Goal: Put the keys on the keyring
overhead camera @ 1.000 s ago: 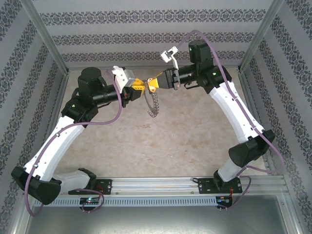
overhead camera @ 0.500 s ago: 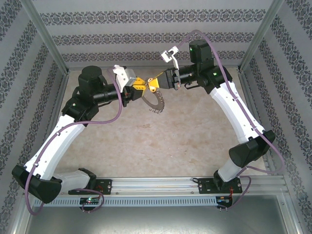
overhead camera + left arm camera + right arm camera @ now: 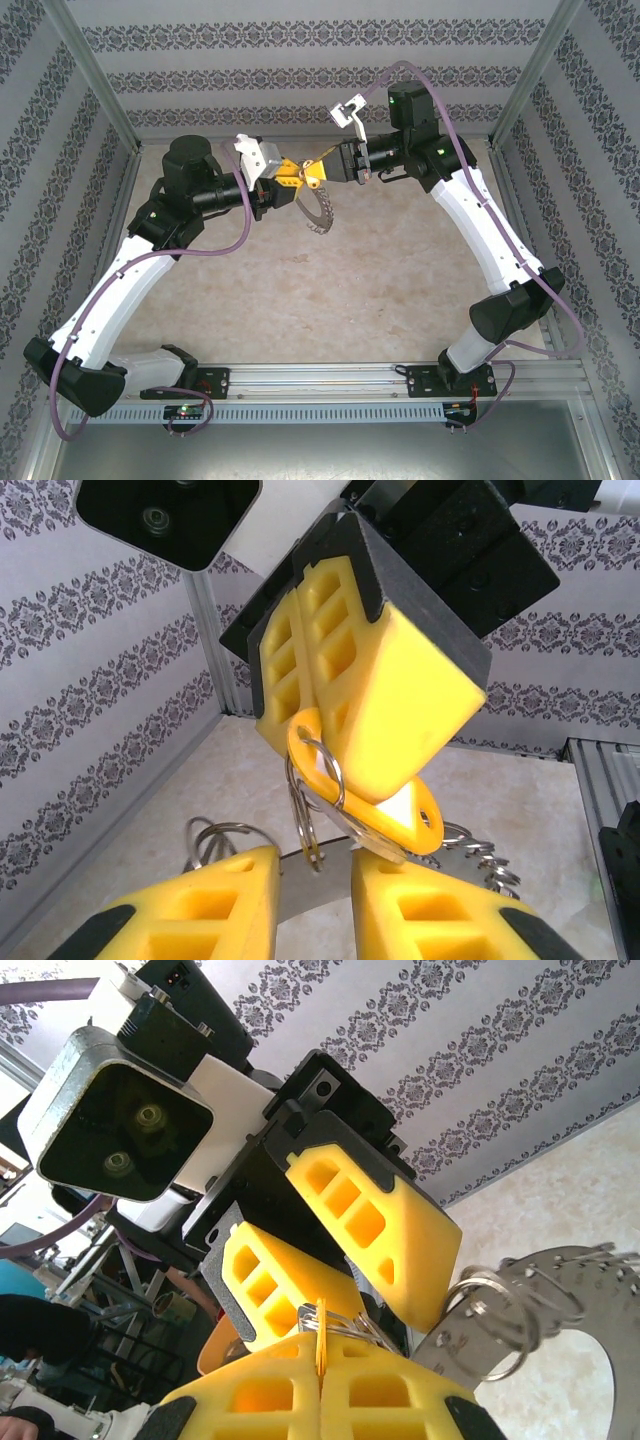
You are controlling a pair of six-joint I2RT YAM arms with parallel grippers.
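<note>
Both arms meet above the far part of the bench. The right gripper has its fingers closed on the key, pinching its flat yellow-orange plastic head. In the left wrist view the head's long axis slants from upper left, where its hole carries small split rings, down to the right. The keyring, a grey metal ring with a jagged rim, hangs just beneath, off the bench, its plane near upright. The left gripper faces it, fingers apart with the ring's band across the gap; whether they grip it cannot be told.
</note>
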